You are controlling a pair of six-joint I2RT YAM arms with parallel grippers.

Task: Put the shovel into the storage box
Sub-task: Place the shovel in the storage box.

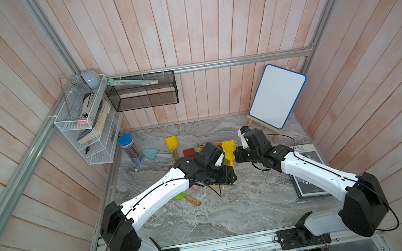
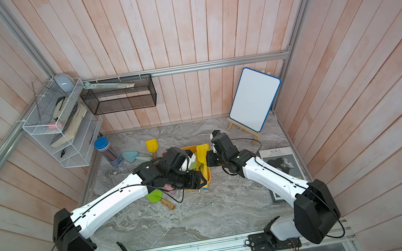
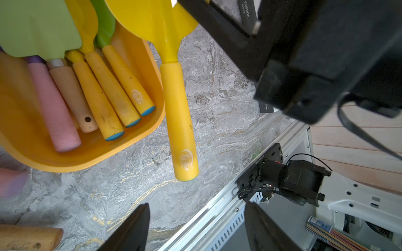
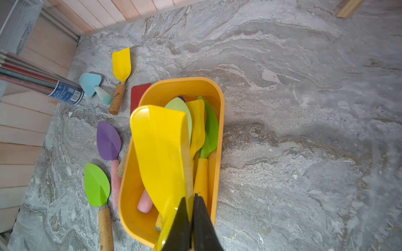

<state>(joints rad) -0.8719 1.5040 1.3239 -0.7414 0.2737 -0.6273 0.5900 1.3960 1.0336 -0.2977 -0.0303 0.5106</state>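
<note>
Poised over the storage box point(image 4: 220, 113), the right gripper point(image 4: 191, 217) pinches a yellow shovel point(image 4: 161, 147) by the blade's edge, the scoop just ahead of its fingertips. The handle appears to hang outside the box wall, ahead of the left gripper point(image 3: 196, 206), whose fingers point(image 3: 134, 226) are spread and touch nothing. Several stowed shovels point(image 4: 208, 130) lie in the box. Apparently left to stow are this one and five on the table point(image 4: 304, 87) off to one side of the right fingertips: green shovel point(image 4: 96, 184), purple shovel point(image 4: 108, 141), red shovel point(image 4: 139, 93), pale blue shovel point(image 4: 90, 82) and small yellow shovel point(image 4: 121, 63).
</note>
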